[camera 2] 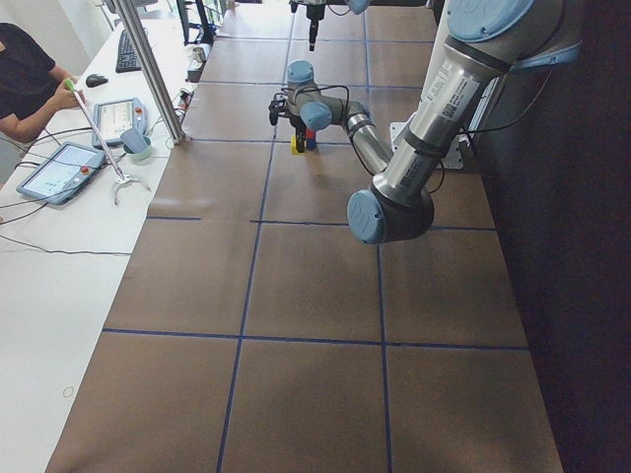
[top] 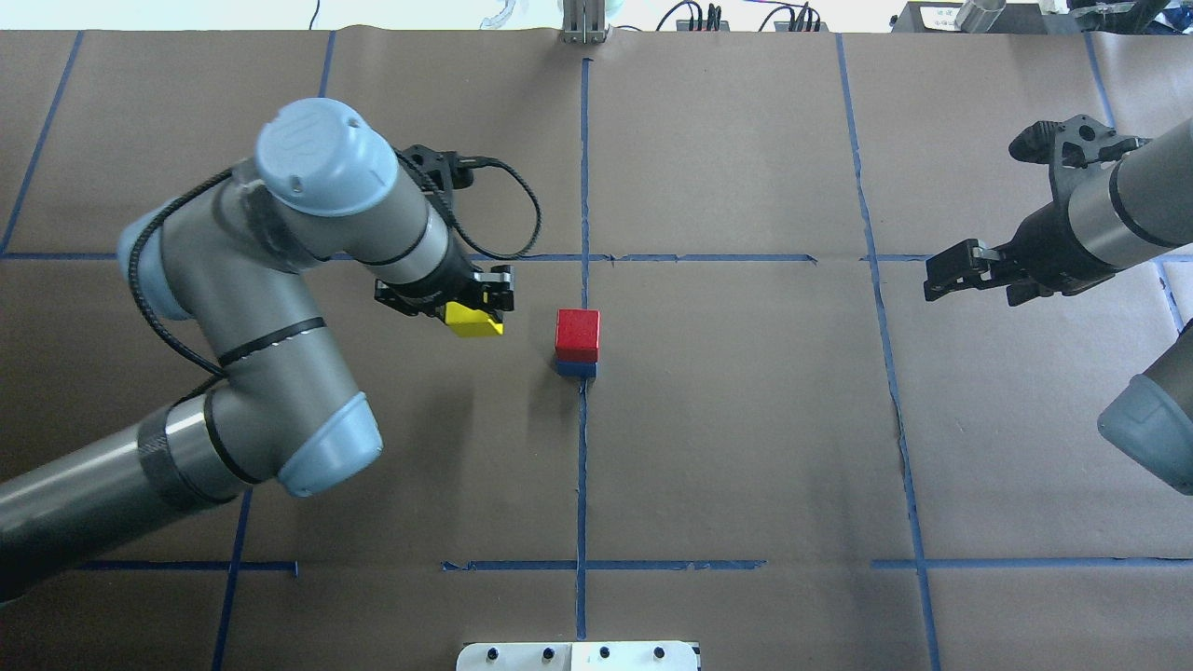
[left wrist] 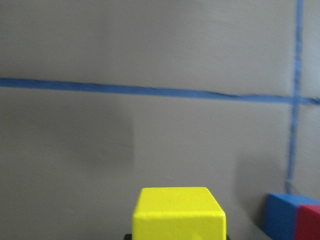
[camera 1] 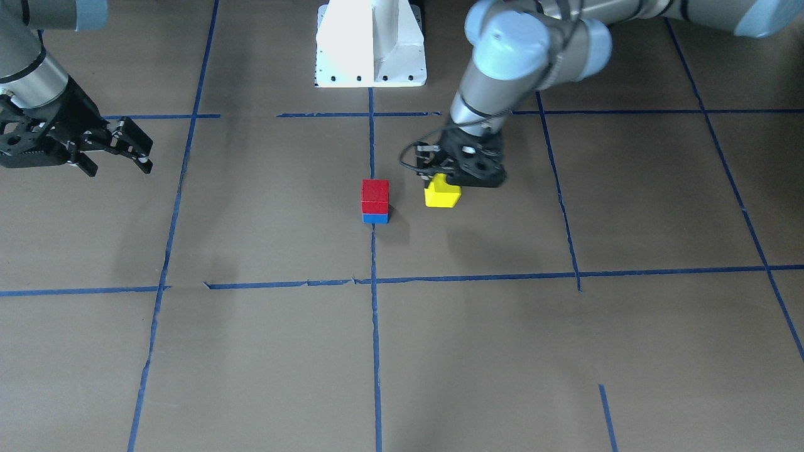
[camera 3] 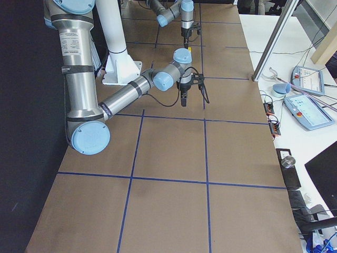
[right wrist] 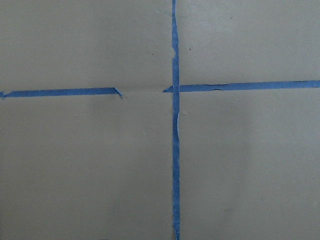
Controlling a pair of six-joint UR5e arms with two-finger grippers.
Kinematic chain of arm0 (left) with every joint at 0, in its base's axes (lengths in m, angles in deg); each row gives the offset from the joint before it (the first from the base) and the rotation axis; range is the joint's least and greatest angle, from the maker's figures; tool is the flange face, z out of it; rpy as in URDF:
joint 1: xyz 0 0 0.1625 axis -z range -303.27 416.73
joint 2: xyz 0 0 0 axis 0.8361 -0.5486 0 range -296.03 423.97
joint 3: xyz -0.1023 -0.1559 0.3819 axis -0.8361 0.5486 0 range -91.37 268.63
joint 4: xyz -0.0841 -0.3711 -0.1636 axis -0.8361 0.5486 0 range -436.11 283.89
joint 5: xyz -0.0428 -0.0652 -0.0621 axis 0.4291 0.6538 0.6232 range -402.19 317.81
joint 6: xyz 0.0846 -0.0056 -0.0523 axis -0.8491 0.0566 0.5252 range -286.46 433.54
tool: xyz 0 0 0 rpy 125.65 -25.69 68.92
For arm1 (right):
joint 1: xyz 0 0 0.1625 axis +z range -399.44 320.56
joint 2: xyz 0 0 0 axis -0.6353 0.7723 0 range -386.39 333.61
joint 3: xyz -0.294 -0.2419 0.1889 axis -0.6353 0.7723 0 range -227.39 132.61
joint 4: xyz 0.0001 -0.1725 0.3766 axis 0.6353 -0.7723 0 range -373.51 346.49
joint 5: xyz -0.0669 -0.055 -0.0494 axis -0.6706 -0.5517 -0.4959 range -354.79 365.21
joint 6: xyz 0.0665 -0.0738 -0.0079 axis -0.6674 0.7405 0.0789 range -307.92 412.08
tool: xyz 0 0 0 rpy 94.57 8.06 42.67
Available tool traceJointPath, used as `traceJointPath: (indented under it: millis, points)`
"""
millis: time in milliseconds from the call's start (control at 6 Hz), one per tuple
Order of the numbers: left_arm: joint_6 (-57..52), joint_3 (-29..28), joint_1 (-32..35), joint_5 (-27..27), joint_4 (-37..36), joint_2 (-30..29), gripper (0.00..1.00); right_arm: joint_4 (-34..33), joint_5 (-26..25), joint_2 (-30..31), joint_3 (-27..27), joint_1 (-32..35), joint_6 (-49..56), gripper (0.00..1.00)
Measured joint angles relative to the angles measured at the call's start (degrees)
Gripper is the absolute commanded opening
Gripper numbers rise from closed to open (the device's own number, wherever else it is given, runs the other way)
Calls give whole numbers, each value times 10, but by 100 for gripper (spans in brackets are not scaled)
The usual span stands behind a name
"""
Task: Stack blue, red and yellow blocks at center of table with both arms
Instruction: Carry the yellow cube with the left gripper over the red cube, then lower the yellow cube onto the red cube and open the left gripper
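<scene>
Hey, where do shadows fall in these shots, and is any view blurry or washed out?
Front-facing view: faint, soft-edged shadows on the table beside the red block and yellow block; the white robot base is washed out. Left wrist view: slightly soft, tape line fuzzy. Right wrist view: evenly lit, no glare.

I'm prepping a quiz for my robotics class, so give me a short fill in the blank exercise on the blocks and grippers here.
1. The left gripper is shut on the ____ block.
2. The blue block lies directly under the ____ block.
3. The right gripper, off to the side of the stack, has its jaws ____.
Missing words: yellow; red; open.
</scene>
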Motion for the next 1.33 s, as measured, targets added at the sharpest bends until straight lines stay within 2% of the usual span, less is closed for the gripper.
traceJointPath:
  millis: [167,500,1000,1333]
  points:
    - [0,-11,-21,-22,-40,-45,5,2,5,8,4,6,13,100]
    - [1,-72,-38,-53,-65,-113,7,3,6,16,11,10,26,100]
    - [2,-89,-42,-62,-80,-124,9,3,6,17,12,10,27,100]
    - [2,-90,-43,-64,-80,-125,19,3,5,17,13,10,26,100]
